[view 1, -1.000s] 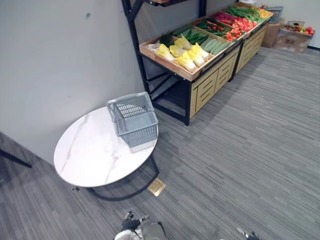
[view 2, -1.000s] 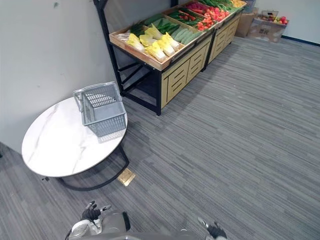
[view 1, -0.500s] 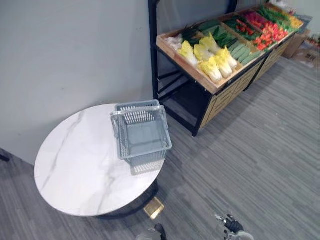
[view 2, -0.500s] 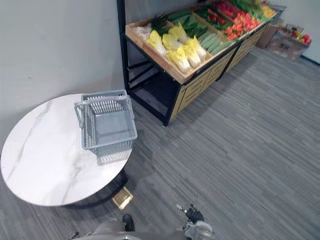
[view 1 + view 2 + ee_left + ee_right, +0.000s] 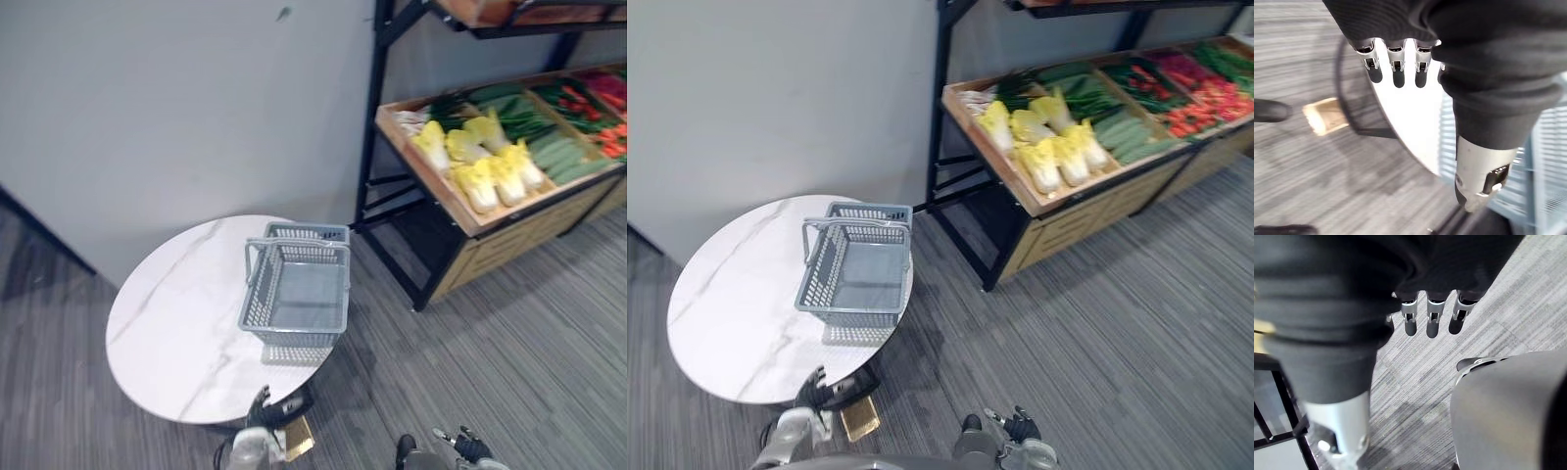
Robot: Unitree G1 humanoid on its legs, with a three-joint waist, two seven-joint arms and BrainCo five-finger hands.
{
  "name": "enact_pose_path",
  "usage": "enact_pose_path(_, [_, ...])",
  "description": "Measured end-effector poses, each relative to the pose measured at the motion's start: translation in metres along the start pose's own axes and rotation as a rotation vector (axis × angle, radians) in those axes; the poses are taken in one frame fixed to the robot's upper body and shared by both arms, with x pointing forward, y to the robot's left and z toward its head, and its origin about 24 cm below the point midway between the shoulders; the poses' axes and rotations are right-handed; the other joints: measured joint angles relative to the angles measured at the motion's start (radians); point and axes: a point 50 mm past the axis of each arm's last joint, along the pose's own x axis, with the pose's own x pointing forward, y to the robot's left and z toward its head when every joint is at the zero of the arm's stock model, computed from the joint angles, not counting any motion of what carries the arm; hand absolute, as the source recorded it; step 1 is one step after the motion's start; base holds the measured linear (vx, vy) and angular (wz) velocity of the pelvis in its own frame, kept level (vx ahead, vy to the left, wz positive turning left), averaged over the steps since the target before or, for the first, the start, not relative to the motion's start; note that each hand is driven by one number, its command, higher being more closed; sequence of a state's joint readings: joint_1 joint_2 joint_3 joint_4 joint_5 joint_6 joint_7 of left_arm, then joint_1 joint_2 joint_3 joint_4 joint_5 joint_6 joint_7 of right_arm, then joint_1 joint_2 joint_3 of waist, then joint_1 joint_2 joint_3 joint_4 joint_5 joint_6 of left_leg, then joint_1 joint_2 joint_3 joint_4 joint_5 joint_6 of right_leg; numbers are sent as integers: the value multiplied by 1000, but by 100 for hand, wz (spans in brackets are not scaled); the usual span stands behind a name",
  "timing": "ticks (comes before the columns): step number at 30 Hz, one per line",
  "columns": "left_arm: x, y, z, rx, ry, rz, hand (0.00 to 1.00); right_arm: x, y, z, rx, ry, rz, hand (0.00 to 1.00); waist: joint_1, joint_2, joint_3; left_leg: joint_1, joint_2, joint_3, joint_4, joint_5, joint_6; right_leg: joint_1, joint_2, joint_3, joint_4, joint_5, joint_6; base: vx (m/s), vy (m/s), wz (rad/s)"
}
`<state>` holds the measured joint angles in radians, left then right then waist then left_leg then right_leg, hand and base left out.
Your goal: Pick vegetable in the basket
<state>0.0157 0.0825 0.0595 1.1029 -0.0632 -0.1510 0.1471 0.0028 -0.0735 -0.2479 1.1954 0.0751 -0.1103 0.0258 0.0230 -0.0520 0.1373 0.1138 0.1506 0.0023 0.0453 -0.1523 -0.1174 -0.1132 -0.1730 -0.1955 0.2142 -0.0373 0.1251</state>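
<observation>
Since half a second ago the head camera has turned, so the whole scene sits further right and lower. The basket, worktop and stand have kept their places relative to one another.

The vegetables [image 5: 480, 166] lie in the stand's wooden tray [image 5: 423, 181], at 2 o'clock from the basket. Pale yellow cabbages [image 5: 509, 171] are bunched nearest. Dark leafy greens [image 5: 453, 104] lie at their 11 o'clock and green cucumbers [image 5: 560, 157] at their 3 o'clock. Red vegetables [image 5: 615, 137] lie further along, by the frame edge.

The basket [image 5: 258, 297] is grey plastic with lattice walls. It stands upright at the 3 o'clock edge of the round white marbled worktop [image 5: 167, 323]. Its bare bottom shows, and a handle bar crosses near its far end. It is well apart from the tray, with the stand's black post [image 5: 370, 117] between them.

The left hand [image 5: 261, 408] hangs low at 6 o'clock from the basket, just off the worktop's near rim. It is beside a small gold plate [image 5: 299, 439] on the floor. In its wrist view the fingers [image 5: 1398, 76] are straight in a row and the thumb is wide apart. The worktop's rim and the basket's wall show past them.

The right hand [image 5: 470, 447] hangs at 5 o'clock over grey striped carpet [image 5: 549, 372]. Its fingers [image 5: 1432, 323] are loose and straight, and the thumb is spread away. A grey wall [image 5: 176, 98] stands behind the worktop at 12 o'clock.
</observation>
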Motion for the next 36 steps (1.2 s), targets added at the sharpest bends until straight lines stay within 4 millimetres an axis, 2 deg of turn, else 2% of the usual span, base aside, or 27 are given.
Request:
enact_pose_path(2, [-3,12,-15,-43,58,47,0,0,-3,-2,-4,8,-7,0,9,18,-11,0,35,-27,-28,25,-22,18,23,-57,-2,-25,-15,141,-216,73])
enact_pose_path(3, [-3,16,-18,-83,72,69,0,0,-4,-2,-15,13,-6,0,11,17,-10,-1,49,-46,-43,36,-28,30,36,-88,-2,-38,-21,161,-242,70])
enact_pose_path(5, [-5,22,-24,-142,93,100,0,0,-4,-1,-45,14,0,0,21,16,-16,-9,58,-48,-45,46,-33,38,41,-113,-6,-47,-27,113,-126,44])
enact_pose_path(7, [-7,28,-32,-208,124,126,0,0,-3,-2,-63,15,8,0,17,21,-24,-29,61,-72,-39,49,-38,55,43,-147,-29,-47,-27,83,-55,45])
enact_pose_path(9, [-11,36,-41,-270,150,157,0,-1,-3,-5,-58,29,5,0,10,13,-33,-113,42,-66,10,82,-42,70,24,-216,-74,-45,-25,58,-25,87])
enact_pose_path(10, [-12,39,-44,-279,158,161,0,-1,-3,-6,-55,33,3,0,8,-2,-38,-140,31,-43,30,96,-38,77,13,-237,-82,-45,-24,44,-5,111])
enact_pose_path(11, [-13,42,-47,-304,176,167,0,-1,-4,-7,-45,33,-2,0,7,-6,-35,-170,22,17,50,119,-23,90,-5,-277,-91,-43,-23,39,48,130])
enact_pose_path(12, [-17,43,-57,-322,209,176,0,-1,-8,-7,-15,34,-19,0,5,2,-26,-180,34,165,51,136,-6,117,-24,-334,-91,-42,-24,35,50,119])
enact_pose_path(13, [-19,44,-62,-321,223,179,0,-2,-8,-8,-11,36,-24,0,7,6,-23,-181,43,225,47,137,-3,126,-24,-354,-92,-43,-25,-3,72,111])
enact_pose_path(14, [-27,45,-77,-333,269,191,0,0,-6,-1,-12,16,-23,0,8,11,-23,-177,42,310,18,166,20,141,-21,-377,-100,-43,-25,-36,25,54])
enact_pose_path(15, [-30,44,-83,-341,287,193,0,1,-4,3,-12,4,-20,0,10,12,-26,-172,38,313,-6,177,18,141,-18,-379,-106,-43,-25,-48,24,45])
enact_pose_path(17, [-38,46,-96,-347,328,207,0,5,0,25,-9,-68,-29,0,10,15,-27,-151,30,312,-116,235,14,120,-3,-380,-119,-40,-24,-66,8,11])
enact_pose_path(19, [-39,46,-98,-340,336,214,0,6,0,46,-20,-146,-55,0,10,15,-26,-159,31,317,-143,255,15,95,2,-374,-123,-37,-26,-81,9,-8])
enact_pose_path(21, [-38,45,-96,-304,331,204,0,5,-6,72,-53,-247,-99,0,8,21,-27,-167,29,323,-148,255,15,78,2,-358,-124,-32,-25,-53,10,-22])
enact_pose_path(22, [-35,43,-92,-263,318,182,0,1,-16,93,-105,-336,-137,0,7,29,-31,-178,20,329,-149,255,16,62,-3,-347,-125,-28,-18,-28,39,-15])
enact_pose_path(23, [-34,42,-89,-245,308,172,0,-1,-20,104,-130,-380,-153,0,5,33,-32,-182,17,329,-149,255,16,57,-5,-346,-126,-25,-17,-20,55,-16])
enact_pose_path(24, [-31,41,-83,-207,290,157,0,-8,-26,127,-210,-472,-183,0,3,38,-31,-190,14,336,-149,255,16,45,-9,-339,-126,-20,-16,1,49,-8])
enact_pose_path(25, [-29,42,-81,-187,282,150,0,-12,-29,138,-245,-517,-198,0,3,39,-30,-192,12,338,-149,255,16,43,-9,-337,-128,-16,-16,23,33,-9])
enact_pose_path(27, [-24,44,-69,-93,233,123,0,-30,-34,181,-381,-689,-239,0,3,36,-29,-202,5,340,-149,255,17,32,-12,-332,-129,-5,-19,40,24,-4])
enact_pose_path(28, [-22,44,-67,-78,223,117,0,-35,-35,192,-408,-728,-252,0,3,35,-28,-204,4,340,-149,256,18,29,-12,-332,-129,-2,-20,45,23,-1])
enact_pose_path(30, [-19,43,-58,-29,185,100,0,-56,-34,233,-526,-887,-331,0,3,34,-27,-212,-3,336,-147,257,19,26,-12,-332,-134,8,-21,51,19,4])
enact_pose_path(31, [-19,43,-57,-22,179,96,0,-63,-32,243,-559,-934,-343,0,3,34,-26,-215,-4,334,-147,257,20,25,-10,-332,-137,10,-21,54,8,2])
enact_pose_path(33, [-18,42,-54,-16,166,94,0,-95,-16,281,-632,-1134,-380,0,5,32,-16,-222,-6,318,-146,257,20,18,-7,-327,-148,19,-23,46,2,-4])
enact_pose_path(36, [-16,41,-49,-13,142,94,0,-124,3,312,-653,-1307,-393,0,9,32,12,-234,-7,312,-145,259,22,10,-6,-330,-151,24,-24,8,5,3])
